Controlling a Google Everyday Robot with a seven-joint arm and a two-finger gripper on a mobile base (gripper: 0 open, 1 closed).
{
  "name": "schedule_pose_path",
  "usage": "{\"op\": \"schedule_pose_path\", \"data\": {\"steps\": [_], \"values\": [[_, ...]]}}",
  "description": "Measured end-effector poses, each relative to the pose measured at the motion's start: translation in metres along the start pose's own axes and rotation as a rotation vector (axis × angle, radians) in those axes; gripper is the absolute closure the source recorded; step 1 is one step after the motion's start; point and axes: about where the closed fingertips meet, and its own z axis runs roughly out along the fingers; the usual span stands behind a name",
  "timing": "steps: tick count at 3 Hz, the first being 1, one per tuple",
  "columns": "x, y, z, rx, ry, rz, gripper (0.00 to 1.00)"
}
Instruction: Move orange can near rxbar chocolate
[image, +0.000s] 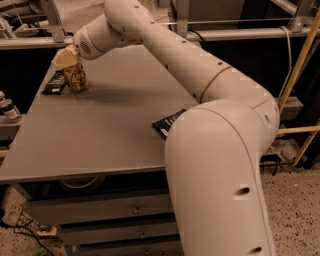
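Observation:
The orange can (76, 79) stands upright on the grey table (100, 135) at its far left. Its base is right beside the rxbar chocolate (54, 83), a flat black wrapper lying at the table's left edge. My gripper (67, 58) comes in from the right on the long cream arm. It sits over the can's top and is opening around its upper part. The can's silver top is hidden by the gripper.
A navy-blue wrapper bar (168, 123) lies near the table's right front, partly hidden behind my arm's large elbow (220, 165). Drawers sit under the table. A small bottle (8, 109) stands on a ledge left of the table. Metal racks line the back.

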Motion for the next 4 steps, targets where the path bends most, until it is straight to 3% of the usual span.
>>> {"op": "schedule_pose_path", "data": {"steps": [1, 3, 4], "values": [[0.0012, 0.0023, 0.0046, -0.007, 0.003, 0.0, 0.46], [0.003, 0.0057, 0.0113, -0.017, 0.007, 0.001, 0.0], [0.003, 0.0057, 0.0113, -0.017, 0.007, 0.001, 0.0]]}}
